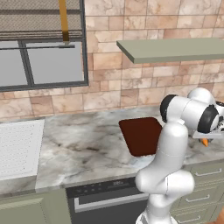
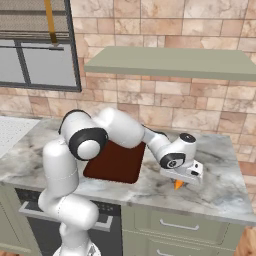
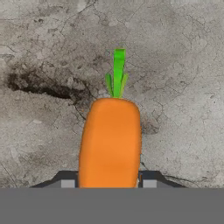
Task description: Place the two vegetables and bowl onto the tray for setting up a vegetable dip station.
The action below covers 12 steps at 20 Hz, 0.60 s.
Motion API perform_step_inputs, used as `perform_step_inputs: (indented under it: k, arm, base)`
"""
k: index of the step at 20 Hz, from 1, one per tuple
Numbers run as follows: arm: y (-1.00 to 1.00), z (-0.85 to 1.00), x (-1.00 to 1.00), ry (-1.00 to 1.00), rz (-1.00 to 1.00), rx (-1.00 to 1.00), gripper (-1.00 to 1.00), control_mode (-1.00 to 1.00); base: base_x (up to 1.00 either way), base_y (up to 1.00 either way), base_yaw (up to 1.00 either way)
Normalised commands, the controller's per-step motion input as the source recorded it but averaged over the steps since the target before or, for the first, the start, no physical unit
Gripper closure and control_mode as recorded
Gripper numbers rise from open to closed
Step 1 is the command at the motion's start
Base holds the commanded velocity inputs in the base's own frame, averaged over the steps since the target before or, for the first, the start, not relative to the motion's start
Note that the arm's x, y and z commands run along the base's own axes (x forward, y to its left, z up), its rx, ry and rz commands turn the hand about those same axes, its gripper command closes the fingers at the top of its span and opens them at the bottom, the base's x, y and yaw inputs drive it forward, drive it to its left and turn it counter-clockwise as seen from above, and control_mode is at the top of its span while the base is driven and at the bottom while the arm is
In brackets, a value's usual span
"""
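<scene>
Working: I have the gripper (image 2: 178, 181) low over the counter (image 1: 83, 144), to the right of the tray (image 2: 116, 161), at the first pick as I judge it.
Gripper: in the hand view the two dark tips sit one on each side of the carrot (image 3: 110, 142), just beside its flanks. I cannot tell whether the pads are pressing on it or standing a hair off, so I cannot call it gripped.
Carrot: it lies on the marble, green stem end pointing away from the hand. In the right base view its orange tip pokes out under the hand (image 2: 178, 184); in the left base view a sliver of orange shows beside the wrist (image 1: 204, 142).
Tray: dark reddish-brown, flat on the counter, partly behind my arm; the part I can see is bare.
Done: nothing on the tray as far as I can see.
Left: carrot to the tray, then the second vegetable, then the bowl. I cannot place either of those two from here.
Next, my guess: confirm the squeeze, lift straight up, carry left to the tray.
Risk: the carrot is round and smooth, so it may roll or slip if the hold is off-centre.
Writing: no brand, label or lettering I can read on any surface.
Panel: white ribbed panel (image 1: 17, 148) at the far left, not part of the job.
</scene>
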Motion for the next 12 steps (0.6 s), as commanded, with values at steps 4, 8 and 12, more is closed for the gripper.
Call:
perform_step_inputs:
  k: [4, 8, 12]
  arm:
    - [0.0, 0.0, 0.0, 0.0, 0.0, 0.0, 1.0, -1.0]
    - [-0.01, 0.0, 0.07, -0.02, 0.1, 0.0, 1.0, -1.0]
    - [0.0, 0.08, 0.02, -0.05, 0.17, 0.0, 1.0, -1.0]
  base:
    - [0.0, 0.0, 0.0]
    - [0.0, 0.0, 0.0]
    - [0.0, 0.0, 0.0]
